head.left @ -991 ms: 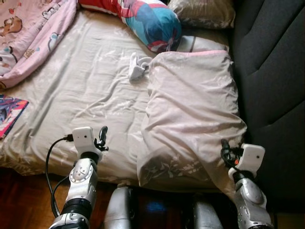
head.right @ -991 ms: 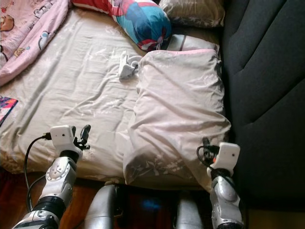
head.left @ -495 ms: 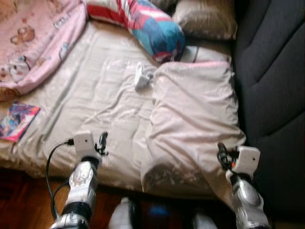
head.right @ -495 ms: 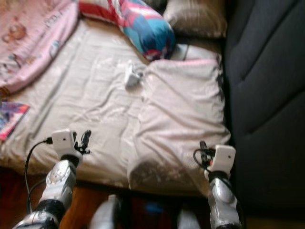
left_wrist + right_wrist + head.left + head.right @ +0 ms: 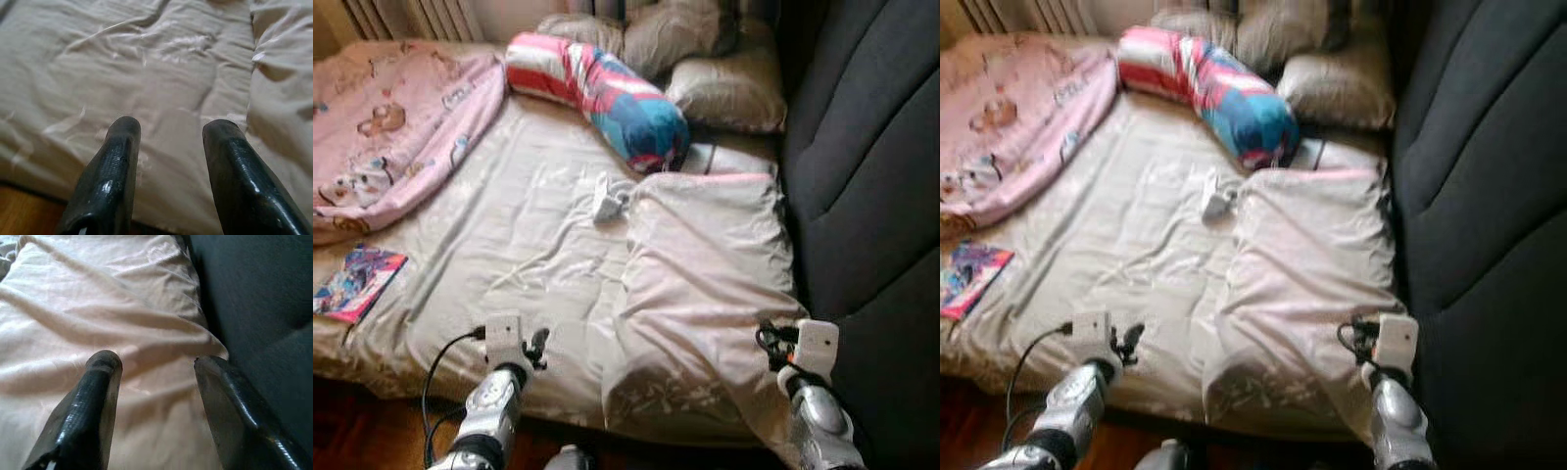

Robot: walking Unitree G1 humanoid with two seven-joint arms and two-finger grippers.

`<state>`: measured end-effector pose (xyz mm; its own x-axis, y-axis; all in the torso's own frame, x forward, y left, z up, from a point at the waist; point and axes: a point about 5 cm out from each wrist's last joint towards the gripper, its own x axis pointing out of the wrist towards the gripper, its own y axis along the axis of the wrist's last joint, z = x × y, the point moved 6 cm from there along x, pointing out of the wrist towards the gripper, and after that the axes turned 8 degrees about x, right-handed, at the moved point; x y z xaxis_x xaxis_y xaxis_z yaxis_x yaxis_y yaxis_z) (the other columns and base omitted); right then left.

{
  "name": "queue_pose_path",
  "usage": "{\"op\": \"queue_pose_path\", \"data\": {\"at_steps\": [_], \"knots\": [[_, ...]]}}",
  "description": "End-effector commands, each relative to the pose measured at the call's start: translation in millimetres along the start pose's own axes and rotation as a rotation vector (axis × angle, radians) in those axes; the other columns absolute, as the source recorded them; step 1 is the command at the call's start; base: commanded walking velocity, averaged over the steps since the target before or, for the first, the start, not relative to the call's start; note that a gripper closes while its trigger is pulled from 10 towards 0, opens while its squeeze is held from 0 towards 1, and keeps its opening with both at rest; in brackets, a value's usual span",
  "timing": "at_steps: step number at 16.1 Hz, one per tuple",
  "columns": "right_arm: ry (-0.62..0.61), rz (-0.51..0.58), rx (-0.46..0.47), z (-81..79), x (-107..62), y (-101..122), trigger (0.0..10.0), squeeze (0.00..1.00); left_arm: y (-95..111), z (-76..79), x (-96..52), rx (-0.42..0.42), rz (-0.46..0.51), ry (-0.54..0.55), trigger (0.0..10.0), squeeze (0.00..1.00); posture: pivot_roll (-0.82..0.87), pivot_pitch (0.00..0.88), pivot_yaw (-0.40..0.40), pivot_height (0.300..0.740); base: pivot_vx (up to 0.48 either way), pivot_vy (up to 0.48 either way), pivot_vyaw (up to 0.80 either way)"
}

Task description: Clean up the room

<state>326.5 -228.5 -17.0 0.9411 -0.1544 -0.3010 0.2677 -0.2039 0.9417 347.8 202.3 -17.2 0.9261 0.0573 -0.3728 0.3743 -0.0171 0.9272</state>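
The left gripper (image 5: 168, 142) hangs over the near edge of the bed, above the sheet (image 5: 519, 235). Its two black fingers (image 5: 117, 161) are wide apart and hold nothing. They do not seem to touch the sheet, though it is hard to be sure.

The right gripper (image 5: 156, 372) is over the near corner of the big pillow (image 5: 705, 284), right next to the dark headboard (image 5: 862, 166). Its fingers are wide apart too, and nothing is between them.

The bed has a wrinkled beige sheet. The big pillow lies on the right side of it, along the headboard. A red, white and blue bolster (image 5: 607, 98) lies at the far end, and its blue end comes close to the big pillow's far edge. Beside it are two more pillows (image 5: 715, 83). A small white thing (image 5: 607, 201) sits on the sheet just beside the big pillow; it is too small to tell what it is. A pink blanket (image 5: 391, 127) with pictures is bunched up on the far left. A colorful book (image 5: 357, 284) lies near the left edge of the bed. Brown wood floor (image 5: 362, 441) shows below the bed.
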Motion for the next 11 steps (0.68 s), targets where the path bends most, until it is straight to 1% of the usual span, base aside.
{"op": "queue_pose_path", "data": {"at_steps": [1, 3, 4, 5, 6, 7, 8, 10, 11], "knots": [[-0.029, -0.081, 0.008, 9.2, -7.0, -21, 10.0, 0.0, -25, -8.2, -8.0, 0.024, -0.087, 0.017, 10.0, 0.0, 0.02, 0.095, 0.015, 0.74, 0.0, 0.0, 0.0], [-0.055, -0.185, -0.004, 17.4, -17.4, -48, 10.0, 0.0, -43, -10.5, -13.5, 0.046, -0.162, 0.016, 10.0, 0.0, 0.03, 0.108, 0.012, 0.74, 0.0, 0.0, 0.0], [-0.063, -0.211, -0.011, 19.2, -20.6, -54, 10.0, 0.0, -49, -10.8, -15.5, 0.047, -0.185, 0.016, 10.0, 0.0, 0.03, 0.111, 0.013, 0.74, 0.0, 0.0, 0.0], [-0.079, -0.251, -0.012, 22.9, -26.2, -65, 10.0, 0.0, -59, -9.6, -19.1, 0.049, -0.228, 0.007, 10.0, 0.0, 0.02, 0.108, 0.013, 0.74, 0.0, 0.0, 0.0], [-0.112, -0.304, 0.0, 29.2, -34.8, -79, 10.0, 0.0, -70, -3.7, -23.9, 0.066, -0.27, -0.027, 10.0, 0.0, 0.02, 0.113, 0.015, 0.74, 0.0, 0.0, 0.0], [-0.126, -0.34, 0.005, 32.3, -40.6, -88, 10.0, 0.0, -76, -1.4, -26.6, 0.078, -0.288, -0.038, 10.0, 0.0, 0.03, 0.124, 0.015, 0.74, 0.0, 0.0, 0.0], [-0.142, -0.374, 0.005, 34.0, -45.4, -95, 10.0, 0.0, -81, -3.3, -29.2, 0.082, -0.307, -0.028, 10.0, 0.0, 0.03, 0.13, 0.018, 0.74, 0.0, 0.0, 0.0], [-0.155, -0.413, 0.02, 29.0, -47.3, -103, 10.0, 0.0, -84, -5.7, -30.3, 0.1, -0.334, -0.019, 10.0, 0.0, 0.01, 0.155, 0.017, 0.74, 0.0, 0.0, 0.0], [-0.128, -0.412, 0.014, 21.6, -45.4, -102, 10.0, 0.0, -82, -5.1, -28.6, 0.092, -0.327, -0.015, 10.0, 0.0, 0.03, 0.186, 0.011, 0.74, 0.0, 0.0, 0.0]]}}
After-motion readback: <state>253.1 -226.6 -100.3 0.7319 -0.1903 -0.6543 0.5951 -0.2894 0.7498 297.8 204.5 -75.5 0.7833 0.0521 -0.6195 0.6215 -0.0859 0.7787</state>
